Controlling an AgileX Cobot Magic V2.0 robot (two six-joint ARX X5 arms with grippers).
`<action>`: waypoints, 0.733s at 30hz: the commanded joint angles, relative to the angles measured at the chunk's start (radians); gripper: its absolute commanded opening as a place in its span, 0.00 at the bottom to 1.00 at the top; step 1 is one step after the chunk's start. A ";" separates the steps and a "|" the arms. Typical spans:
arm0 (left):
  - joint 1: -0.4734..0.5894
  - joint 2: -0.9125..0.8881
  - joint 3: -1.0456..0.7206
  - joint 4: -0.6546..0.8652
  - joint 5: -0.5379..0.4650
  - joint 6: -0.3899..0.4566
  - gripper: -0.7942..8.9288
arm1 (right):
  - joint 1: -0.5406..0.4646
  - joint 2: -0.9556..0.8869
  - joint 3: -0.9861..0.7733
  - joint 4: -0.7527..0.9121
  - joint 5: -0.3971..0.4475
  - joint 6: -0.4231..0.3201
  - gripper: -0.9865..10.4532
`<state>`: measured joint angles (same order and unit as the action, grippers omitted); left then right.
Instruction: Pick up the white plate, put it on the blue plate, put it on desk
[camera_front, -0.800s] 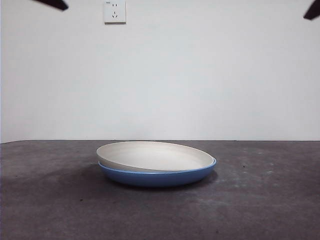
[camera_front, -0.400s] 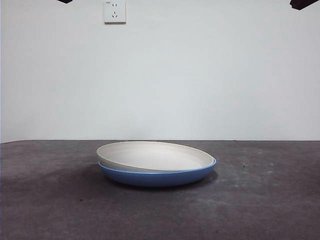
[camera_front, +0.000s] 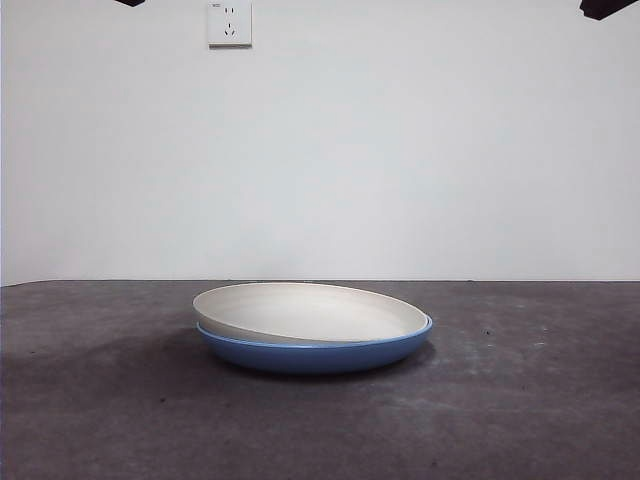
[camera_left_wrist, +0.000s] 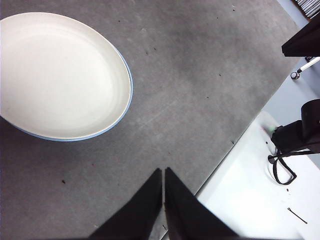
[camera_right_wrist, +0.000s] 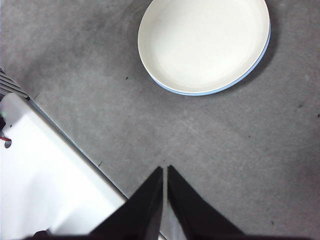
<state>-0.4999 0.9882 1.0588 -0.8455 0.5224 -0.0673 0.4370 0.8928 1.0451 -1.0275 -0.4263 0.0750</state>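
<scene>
Plain white wall with a socket (camera_front: 229, 22) high up, and a dark grey, mottled surface (camera_front: 520, 400) running across the front view. Not much else going on.

The white plate (camera_front: 300, 311) is already sitting inside the blue plate (camera_front: 310, 355), a bit crooked: one side of its rim rides higher than the other, so it isn't nested flat. Only a thin blue edge peeks out around it in the wrist views. Nothing is in the white plate, it's bare.

Both arms are parked up high. The left gripper (camera_left_wrist: 163, 175) has its jaws pressed together and holds nothing; the stack is well ahead of it and off to one side. The right gripper (camera_right_wrist: 164, 172) is the same, jaws closed and empty, with the stack well out in front of it.

My read is that the stacking part is done and there's nothing left to do. If the white plate ever had to come back off, whichever gripper goes in needs to open first, then come down over the raised side of the white rim, since that's where there's a gap to get a jaw under. Pinch only the white rim, not both rims together, or the blue plate could come up with it. Lift straight, then set it down well beside the blue one.
</scene>
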 joint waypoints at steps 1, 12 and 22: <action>-0.005 0.004 0.008 0.004 0.002 0.014 0.09 | 0.006 0.007 0.019 0.010 -0.003 -0.011 0.09; 0.179 -0.209 -0.084 0.417 -0.138 0.102 0.09 | 0.006 0.007 0.019 0.010 -0.003 -0.011 0.09; 0.438 -0.554 -0.505 0.947 -0.399 0.153 0.09 | 0.006 0.007 0.019 0.010 -0.003 -0.011 0.09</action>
<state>-0.0669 0.4435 0.5812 0.0860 0.1497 0.0685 0.4370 0.8928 1.0451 -1.0275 -0.4267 0.0750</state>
